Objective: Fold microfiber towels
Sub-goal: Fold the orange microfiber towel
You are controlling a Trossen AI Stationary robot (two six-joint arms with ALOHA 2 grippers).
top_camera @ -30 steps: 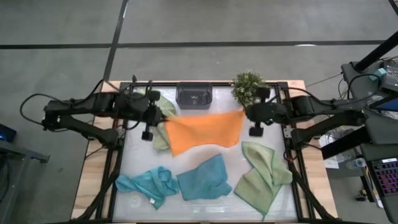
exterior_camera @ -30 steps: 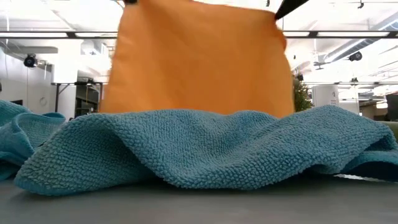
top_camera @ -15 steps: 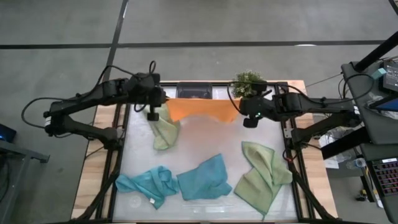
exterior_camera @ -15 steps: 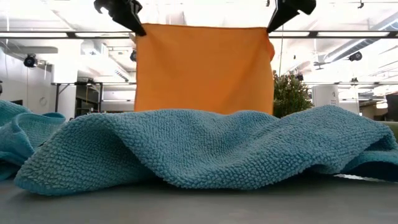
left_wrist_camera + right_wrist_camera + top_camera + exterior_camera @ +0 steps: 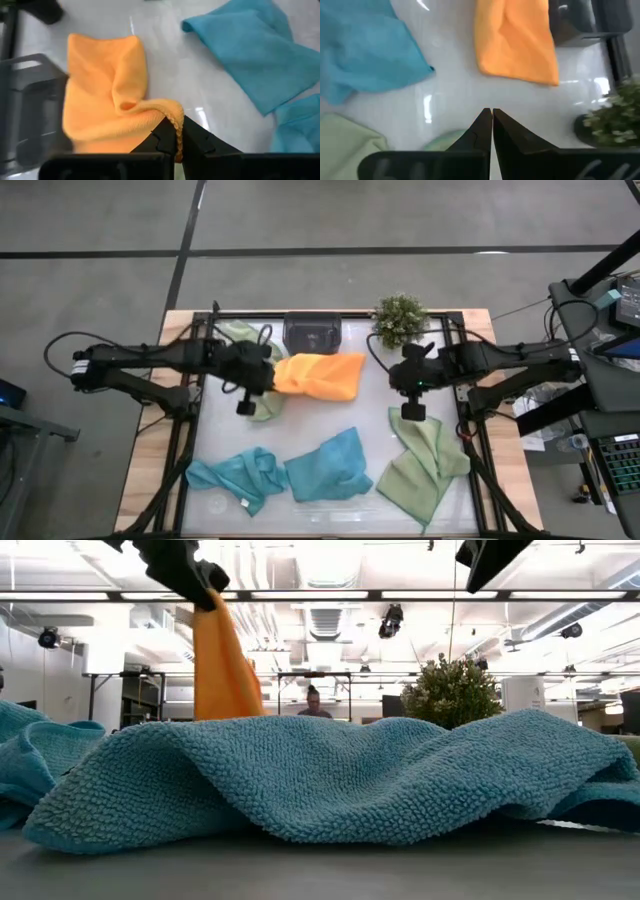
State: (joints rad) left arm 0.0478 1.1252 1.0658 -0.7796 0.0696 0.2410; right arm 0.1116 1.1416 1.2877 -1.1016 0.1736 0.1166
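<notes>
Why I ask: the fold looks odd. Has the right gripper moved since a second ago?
Yes. In the high view the right gripper now sits lower, farther from the potted plant, empty; the orange towel hangs from the left gripper.

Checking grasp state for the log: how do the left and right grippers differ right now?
The left gripper is shut on a corner of the orange towel; the right gripper is shut on nothing. The left gripper sits at the towel's edge; the right gripper hangs apart from it, over bare table near a sage green towel. Both are shut and raised.
</notes>
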